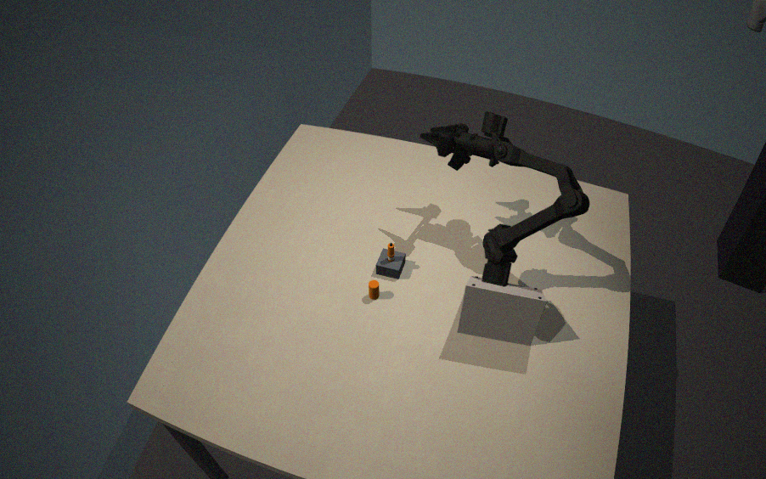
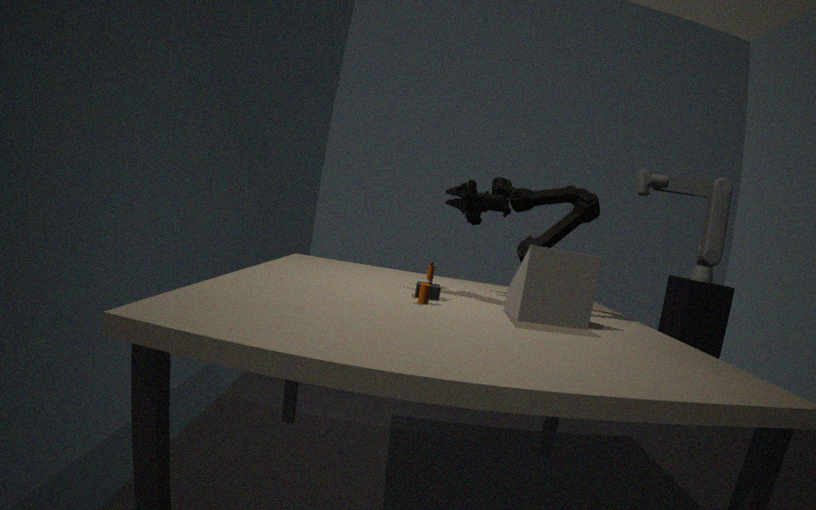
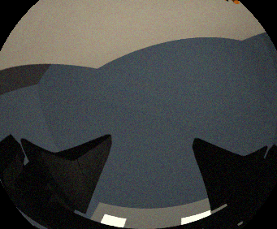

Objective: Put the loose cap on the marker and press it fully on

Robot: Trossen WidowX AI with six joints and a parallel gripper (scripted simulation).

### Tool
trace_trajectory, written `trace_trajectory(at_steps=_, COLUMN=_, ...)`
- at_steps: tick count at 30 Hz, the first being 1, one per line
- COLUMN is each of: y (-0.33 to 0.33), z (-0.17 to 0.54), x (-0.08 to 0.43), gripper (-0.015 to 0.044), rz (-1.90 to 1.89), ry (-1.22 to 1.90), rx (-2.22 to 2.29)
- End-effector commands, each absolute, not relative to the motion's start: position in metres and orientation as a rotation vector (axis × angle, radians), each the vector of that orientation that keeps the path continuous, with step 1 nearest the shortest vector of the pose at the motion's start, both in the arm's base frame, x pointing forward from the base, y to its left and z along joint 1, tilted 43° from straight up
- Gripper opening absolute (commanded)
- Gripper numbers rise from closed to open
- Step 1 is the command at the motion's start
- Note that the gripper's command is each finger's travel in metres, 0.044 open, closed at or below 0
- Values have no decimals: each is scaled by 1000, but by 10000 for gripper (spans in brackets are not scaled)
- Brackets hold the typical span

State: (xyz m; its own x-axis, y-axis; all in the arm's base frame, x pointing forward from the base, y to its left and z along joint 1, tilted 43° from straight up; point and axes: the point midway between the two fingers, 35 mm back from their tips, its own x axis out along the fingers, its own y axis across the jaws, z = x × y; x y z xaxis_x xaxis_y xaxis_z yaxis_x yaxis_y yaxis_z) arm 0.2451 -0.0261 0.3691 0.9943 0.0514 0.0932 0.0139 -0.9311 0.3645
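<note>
In the top view, the pale table (image 1: 290, 333) (image 2: 347, 342) (image 3: 140, 24) fills the middle of the frame. Left of centre in its lower half stands the orange cap (image 1: 374, 290) (image 2: 423, 294), upright and loose on the tabletop. Just to its right and a little higher in the frame is the dark holder block (image 1: 389, 269) (image 2: 436, 292), with the orange marker (image 1: 391, 250) (image 2: 430, 272) upright in it, bare of its cap. Farther right, in the upper middle, the pincer (image 1: 425, 132) (image 2: 447, 196) (image 3: 154, 142) hangs above the table, released, its fingers spread wide with nothing between them. The black arm (image 1: 537, 222) (image 2: 564, 229) bends down from there to a grey box (image 1: 496, 318) (image 2: 557, 288), right of centre. At the far right edge is a dark pedestal (image 1: 761, 220) (image 2: 693, 310).
</note>
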Motion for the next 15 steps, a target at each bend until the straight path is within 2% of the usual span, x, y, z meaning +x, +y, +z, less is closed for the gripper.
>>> trace_trajectory(at_steps=1, y=-26, z=368, x=247, gripper=374, rz=130, ry=48, rx=2755)
trace_trajectory(at_steps=6, y=-21, z=325, x=293, gripper=243, rz=-178, ry=145, rx=2430)
trace_trajectory(at_steps=15, y=27, z=219, x=349, gripper=242, rz=-491, ry=592, rx=1577)
